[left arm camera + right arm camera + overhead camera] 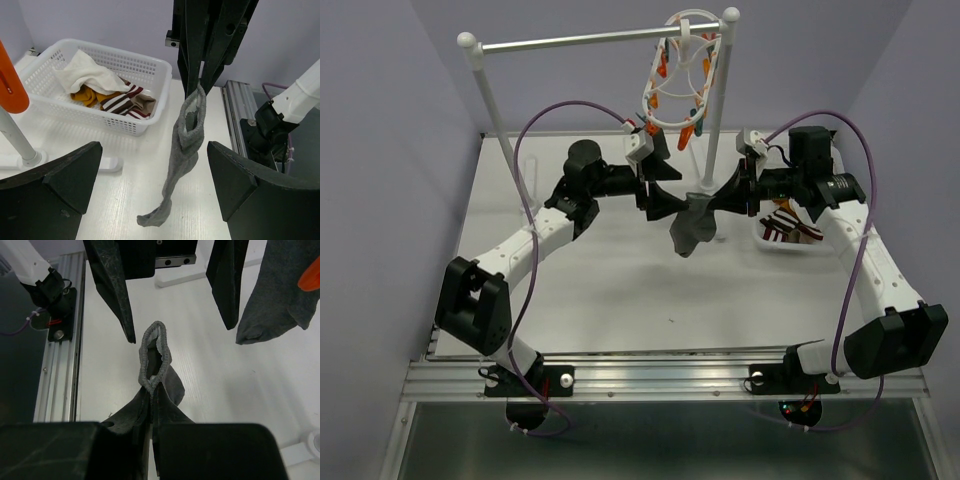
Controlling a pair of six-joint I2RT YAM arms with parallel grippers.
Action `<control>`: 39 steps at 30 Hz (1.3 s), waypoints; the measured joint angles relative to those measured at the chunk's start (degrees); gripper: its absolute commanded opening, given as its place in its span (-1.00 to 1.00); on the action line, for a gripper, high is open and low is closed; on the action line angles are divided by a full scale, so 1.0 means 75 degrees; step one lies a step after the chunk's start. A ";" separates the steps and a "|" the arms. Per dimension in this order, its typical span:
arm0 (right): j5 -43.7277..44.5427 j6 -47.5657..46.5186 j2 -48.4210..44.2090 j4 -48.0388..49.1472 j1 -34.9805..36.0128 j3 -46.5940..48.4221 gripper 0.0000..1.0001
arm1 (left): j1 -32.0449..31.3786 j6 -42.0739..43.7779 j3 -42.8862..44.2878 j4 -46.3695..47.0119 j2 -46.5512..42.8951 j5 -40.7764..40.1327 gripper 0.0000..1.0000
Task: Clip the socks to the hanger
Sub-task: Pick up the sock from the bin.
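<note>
Above the worktop (620,290), a little toward 12 o'clock from its middle: a grey sock (692,228), pinched by the cuff in the right claw (151,412), fingers clamped on the fabric, cuff standing open past the fingertips, toe end hanging down toward the surface. Facing it from 9 o'clock, the left claw (152,150), spread wide, the cuff just before its gap, not touching. Farther toward 12 o'clock, the hanger (682,75), white with orange and teal clips, hooked on the rail stand (580,40). Off at 3 o'clock, a white perforated basket (120,122) holding a white sock (85,75), a mustard sock (85,95) and a brown striped sock (120,102). At 2 o'clock in the right wrist view, a second grey sock (275,295) hanging beside an orange clip (310,277).
</note>
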 measured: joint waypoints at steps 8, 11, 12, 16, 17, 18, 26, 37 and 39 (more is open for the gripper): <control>-0.0216 0.0460 0.0006 0.0265 0.0052 0.0015 -0.99 | -0.0146 0.0061 0.0111 0.0026 0.0181 0.0388 0.98; -0.0227 0.0574 0.0055 0.0338 0.0105 0.0061 -0.99 | -0.0233 0.0055 0.0242 0.0067 0.0335 0.0507 0.98; -0.0230 0.0597 0.0079 0.0361 0.0119 0.0079 -0.99 | -0.0262 0.0041 0.0312 0.0122 0.0420 0.0560 0.96; -0.0227 0.0656 0.0157 0.0405 0.0152 0.0087 -0.99 | -0.0303 -0.0175 0.0341 0.0443 0.0542 0.0729 0.24; -0.0216 0.0682 0.0172 0.0425 0.0152 0.0087 -0.99 | -0.0303 -0.0268 0.0341 0.0560 0.0554 0.0778 -0.14; -0.0189 0.0691 0.0172 0.0443 0.0152 0.0087 -0.99 | -0.0303 -0.0329 0.0341 0.0705 0.0557 0.0807 -0.28; 0.0262 0.0950 0.0175 0.0635 0.0152 0.0087 -0.93 | -0.0248 -0.0694 0.0134 0.1396 0.0490 0.0731 -1.00; 0.0787 0.1393 0.0082 0.0947 0.0152 0.0085 0.99 | -0.0163 -0.0758 0.0003 0.1492 0.0431 0.0539 -1.00; 0.1049 0.1434 0.0038 0.1081 0.0152 0.0079 1.00 | -0.0119 -0.0697 0.0003 0.1364 0.0379 0.0533 -1.00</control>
